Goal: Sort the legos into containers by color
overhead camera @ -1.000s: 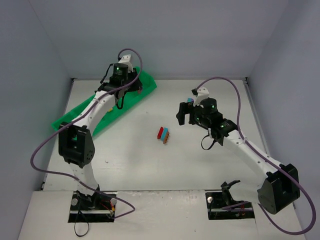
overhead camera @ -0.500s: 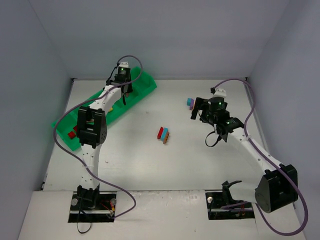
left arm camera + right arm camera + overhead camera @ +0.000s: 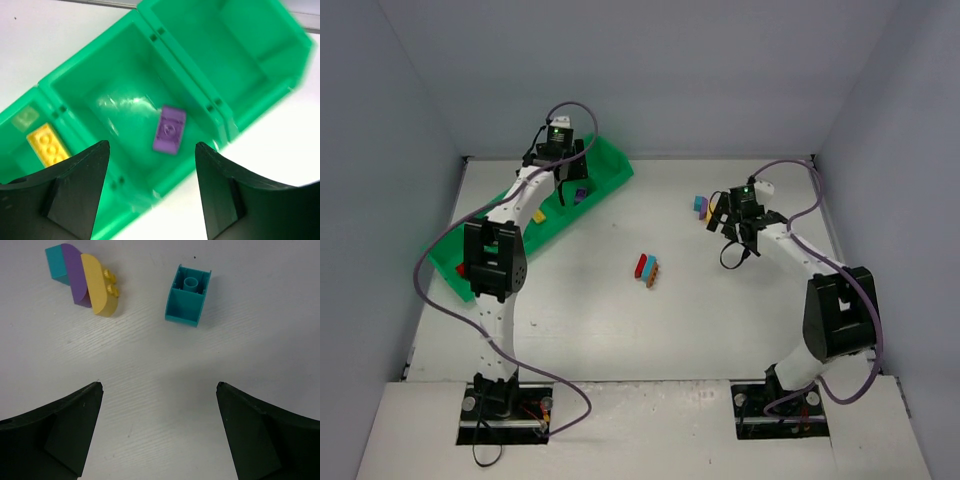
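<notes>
tray (image 3: 176, 54): right end blurred, left part cut off | left arm (image 3: 515, 210): covers tray middle

Bright, even light; faint shadows. Left wrist view blurred, white glare on the tray (image 3: 120, 105) floor. Right wrist view sharp.

White-tubed arms (image 3: 493, 340) with black joints (image 3: 492, 262), looping purple cables (image 3: 570, 104), green lights (image 3: 559, 131), and matte black gripper (image 3: 150, 195) fingers (image 3: 75, 190)
</notes>
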Motion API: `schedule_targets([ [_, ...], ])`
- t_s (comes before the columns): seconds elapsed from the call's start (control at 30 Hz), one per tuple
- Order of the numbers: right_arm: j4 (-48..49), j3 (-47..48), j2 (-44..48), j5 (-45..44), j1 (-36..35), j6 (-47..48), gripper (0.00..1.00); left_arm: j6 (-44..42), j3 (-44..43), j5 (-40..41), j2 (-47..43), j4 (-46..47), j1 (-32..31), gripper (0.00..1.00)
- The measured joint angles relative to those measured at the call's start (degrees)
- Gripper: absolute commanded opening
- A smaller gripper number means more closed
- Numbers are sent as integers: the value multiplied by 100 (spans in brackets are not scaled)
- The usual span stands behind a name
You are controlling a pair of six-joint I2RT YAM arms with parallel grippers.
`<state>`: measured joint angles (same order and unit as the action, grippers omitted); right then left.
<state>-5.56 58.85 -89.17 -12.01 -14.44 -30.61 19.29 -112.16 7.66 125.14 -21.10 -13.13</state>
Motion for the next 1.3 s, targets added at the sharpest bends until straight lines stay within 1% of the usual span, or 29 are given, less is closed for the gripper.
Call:
schedule_targets([
  [0.1,-22,179,-334,-146,83,-146,92,116,236,-177,-487,-175,-35,63],
  [0.37,-74,702,-1032,-367,243,-264,88,494,1209,-680,-2251,-684,-328,63],
  [0.43,-72,824,-1193,-431,251,-258,86,564,1447,-789,-2629,-835,-468,63],
  [0.53,-70,962,-1421,-518,286,-238,80,673,1871,-940,-3112,-1043,-756,63],
  [0.7,-61,1132,-1781,-605,354,-186,75,863,2662,-1102,-3683,-1239,-1250,63],
  [0.8,-28,1257,-1985,-643,435,-83,68,962,2957,-1117,-3880,-1340,-1419,63],
  [0.83,2,1305,-2050,-662,459,-57,63,986,3016,-1115,-3930,-1355,-1456,63],
  [0.9,48,1384,-2149,-669,490,7,58,1016,3058,-1115,-3993,-1375,-1495,63],
  [0.93,76,1416,-2190,-669,505,55,50,1036,3062,-1117,-4039,-1375,-1506,63],
  [1.0,164,1460,-2251,-667,516,164,36,1075,3064,-1115,-4120,-1377,-1506,63],
  [1.03,208,1462,-2264,-667,520,236,20,1088,3064,-1117,-4164,-1377,-1506,63],
  [1.07,227,1462,-2271,-667,520,310,12,1097,3064,-1117,-4190,-1375,-1506,63],
  [1.1,267,1462,-2271,-662,520,348,0,1106,3064,-1128,-4218,-1377,-1506,63],
  [1.2,472,1366,-2221,-654,503,566,0,1139,3064,-1156,-4253,-1375,-1506,63],
  [1.3,750,890,-1878,-505,448,848,0,1176,3062,-1285,-4249,-1375,-1506,63],
])
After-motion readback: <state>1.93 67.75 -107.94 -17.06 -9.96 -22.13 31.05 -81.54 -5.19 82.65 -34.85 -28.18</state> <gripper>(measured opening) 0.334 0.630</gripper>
